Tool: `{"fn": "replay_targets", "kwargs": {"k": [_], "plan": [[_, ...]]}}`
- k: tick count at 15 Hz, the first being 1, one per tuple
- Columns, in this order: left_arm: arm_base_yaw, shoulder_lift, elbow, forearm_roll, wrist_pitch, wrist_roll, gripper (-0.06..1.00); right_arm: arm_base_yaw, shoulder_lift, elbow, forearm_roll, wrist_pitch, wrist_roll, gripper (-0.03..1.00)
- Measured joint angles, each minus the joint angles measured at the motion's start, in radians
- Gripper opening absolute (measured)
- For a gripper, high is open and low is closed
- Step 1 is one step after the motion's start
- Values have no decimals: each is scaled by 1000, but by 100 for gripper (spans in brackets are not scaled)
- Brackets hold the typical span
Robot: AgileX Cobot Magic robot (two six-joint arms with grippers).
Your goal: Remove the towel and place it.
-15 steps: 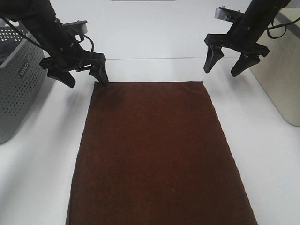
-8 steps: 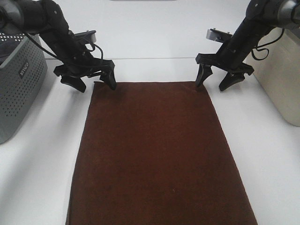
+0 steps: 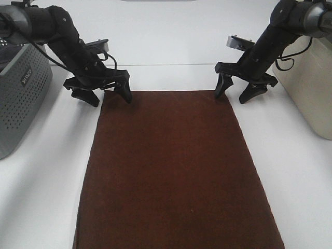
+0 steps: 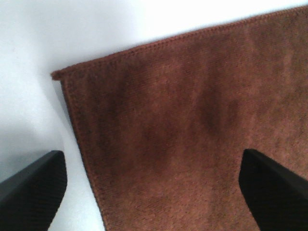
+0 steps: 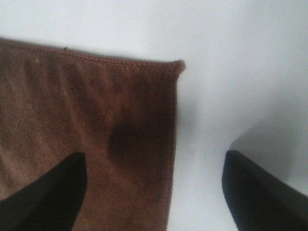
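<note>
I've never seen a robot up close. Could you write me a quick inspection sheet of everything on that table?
Surface: white table.
Job's things: dark brown towel, spread flat; its near end runs out of view.
Clutter: grey perforated basket at left; beige bin at right.
Grippers: left gripper open over the towel's far left corner; right gripper open over the far right corner; neither holds anything.
Cables: thin black cable on the left arm, off the towel.
Surroundings: nothing seen.
</note>
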Motion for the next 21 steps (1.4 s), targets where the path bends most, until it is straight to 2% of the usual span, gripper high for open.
{"fn": "replay_targets", "kwargs": {"k": [6, 8, 10, 11, 13, 15, 16, 17, 18, 21], "plan": [[-6, 1, -1, -23, 1, 0, 88, 20, 17, -12, 19, -7, 0, 74], [-27, 4, -1, -36, -1, 0, 85, 43, 25, -14, 28, -20, 0, 73], [-52, 17, -6, -54, -26, 0, 77, 80, 28, -19, 34, -50, -1, 70], [-55, 21, -6, -56, -29, 0, 72, 87, 29, -19, 26, -56, -1, 66], [-55, 24, -6, -49, -32, 0, 54, 88, 33, -19, -3, -67, -1, 46], [-55, 31, -6, -35, -32, 0, 27, 86, 35, -19, -34, -75, 0, 22], [-55, 33, -6, -28, -32, 6, 14, 86, 37, -19, -35, -77, 0, 13], [-55, 34, -6, -23, -32, 19, 4, 86, 38, -19, -36, -77, -1, 6], [-55, 34, -8, -17, -32, 27, 1, 86, 38, -19, -37, -77, -5, 3], [-58, 40, -48, 62, -13, 34, 1, 87, 36, -19, -54, -90, -6, 2]]}}
